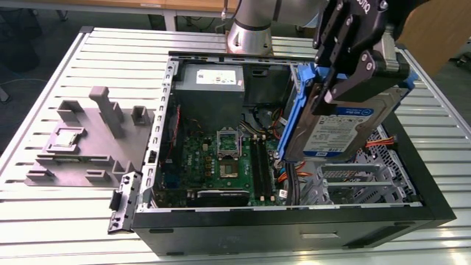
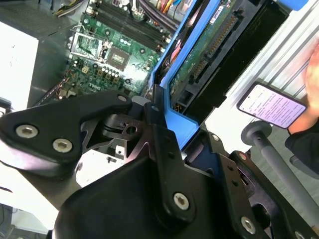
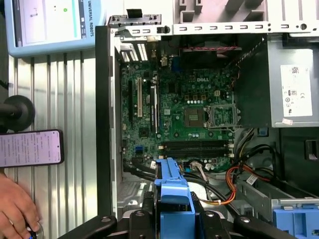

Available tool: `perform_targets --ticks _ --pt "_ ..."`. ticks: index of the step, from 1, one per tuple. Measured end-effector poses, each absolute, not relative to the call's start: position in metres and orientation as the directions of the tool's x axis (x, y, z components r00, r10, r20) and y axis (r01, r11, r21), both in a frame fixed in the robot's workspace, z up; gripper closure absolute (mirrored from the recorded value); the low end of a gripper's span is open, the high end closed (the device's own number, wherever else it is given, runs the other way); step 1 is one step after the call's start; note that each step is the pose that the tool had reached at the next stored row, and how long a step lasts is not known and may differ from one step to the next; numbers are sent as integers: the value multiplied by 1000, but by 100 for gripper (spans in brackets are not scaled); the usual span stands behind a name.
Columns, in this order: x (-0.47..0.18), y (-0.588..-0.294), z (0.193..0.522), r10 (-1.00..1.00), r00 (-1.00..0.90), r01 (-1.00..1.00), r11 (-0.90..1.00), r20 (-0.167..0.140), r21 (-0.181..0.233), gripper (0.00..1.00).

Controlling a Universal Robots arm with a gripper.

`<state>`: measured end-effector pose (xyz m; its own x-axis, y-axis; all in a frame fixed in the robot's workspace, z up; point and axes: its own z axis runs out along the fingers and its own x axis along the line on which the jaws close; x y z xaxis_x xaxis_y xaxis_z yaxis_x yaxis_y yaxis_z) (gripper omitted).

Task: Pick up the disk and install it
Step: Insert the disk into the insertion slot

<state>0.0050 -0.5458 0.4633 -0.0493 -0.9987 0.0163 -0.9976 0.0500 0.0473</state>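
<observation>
Grey fixture (image 1: 81, 143) on slatted table (image 1: 44, 215) — phone (image 3: 31, 148) beside open computer case (image 3: 102, 99).

The gripper (image 1: 359, 83) clamps the disk (image 1: 344, 132) (blue side rails, label showing), tilted on edge above the drive cage (image 1: 353, 179) inside the open computer case (image 1: 294, 232).

Bright, even light — motherboard clearly visible inside the computer case (image 1: 257, 234).

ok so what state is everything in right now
disk, held in the air, tilted, not yet seated
pincer, shut on the disk
computer case, side open, motherboard exposed
drive cage, empty
phone, screen lit
teach pendant, screen lit
</observation>
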Motion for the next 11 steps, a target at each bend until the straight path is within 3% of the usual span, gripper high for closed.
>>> perform_targets --ticks 11 --pt "27 -548 461 -999 -49 -998 50 16 47 64"
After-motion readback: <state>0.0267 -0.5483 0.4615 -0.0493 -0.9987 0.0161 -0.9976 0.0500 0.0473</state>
